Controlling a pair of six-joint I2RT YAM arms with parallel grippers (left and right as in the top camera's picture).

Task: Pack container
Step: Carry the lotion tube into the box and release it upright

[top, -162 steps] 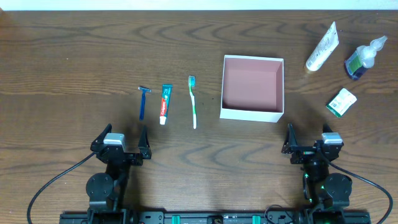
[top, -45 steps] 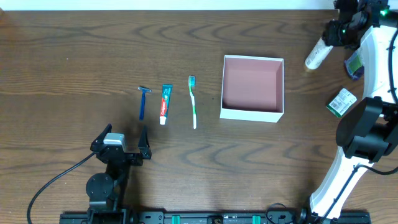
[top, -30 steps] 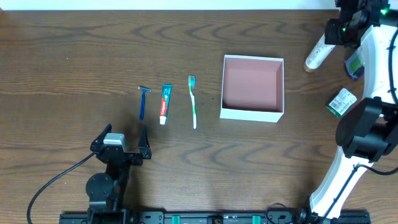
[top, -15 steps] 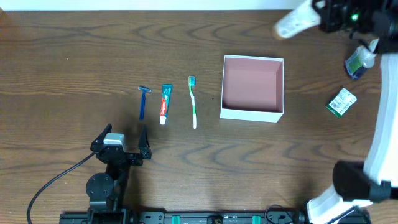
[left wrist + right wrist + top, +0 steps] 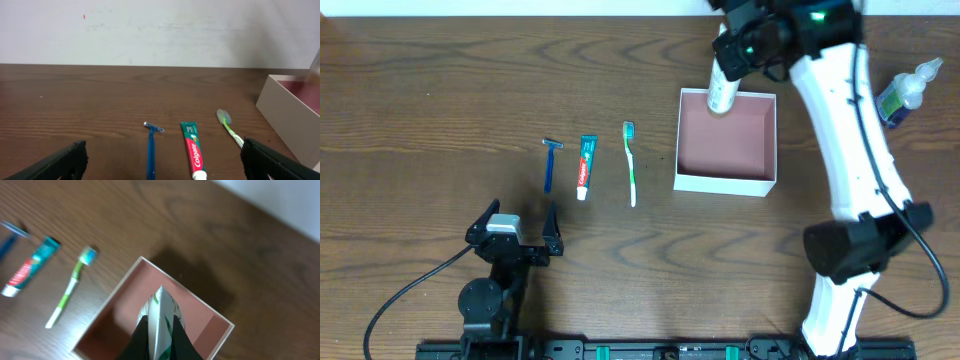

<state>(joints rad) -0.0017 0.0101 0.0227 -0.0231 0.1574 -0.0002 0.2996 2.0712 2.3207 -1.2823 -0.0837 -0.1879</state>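
The container, a shallow white box with a pink-brown inside, sits right of centre. Above its far left corner hangs a white tube with green print, tilted down over the box; my right gripper is shut on it. In the right wrist view the tube sticks out between the dark fingers of that gripper, over the container's inside. My left gripper rests open near the front edge, holding nothing. In its own view this gripper faces the razor.
A blue razor, a toothpaste tube and a green toothbrush lie side by side left of the container. A green bottle with a clear cap lies at the far right. The right arm spans the table's right side.
My right gripper has carried the white tube leftwards from the table's far right corner to above the container's far left corner. The left arm has not moved.
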